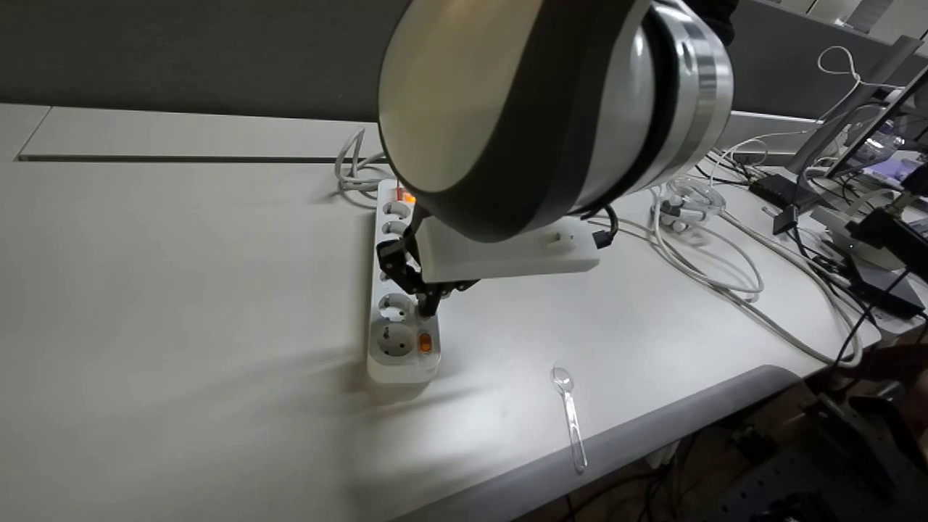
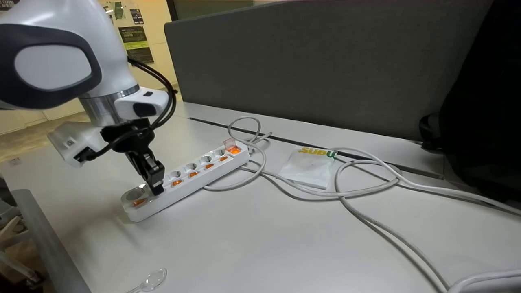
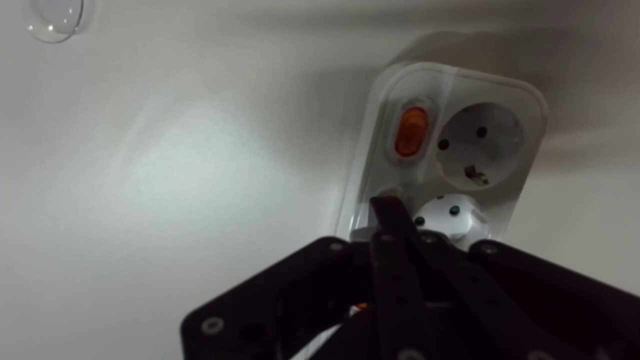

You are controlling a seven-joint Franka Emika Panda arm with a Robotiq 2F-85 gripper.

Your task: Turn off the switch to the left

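Pushing straight down, toward one edge, should serve you best, your gripper (image 2: pixel 157 188) pressed together. Right of upper centre in the wrist view lies the end switch (image 3: pixel 411 132); the gripper mostly hides the adjacent switch (image 3: pixel 392 198). Confirm your target first.

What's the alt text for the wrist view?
Closed dark gripper over a white power strip, mostly hiding the second switch from the strip's near end; contact is unclear. The end orange switch and the round socket beside it are uncovered. Part of a clear spoon shows at top left.
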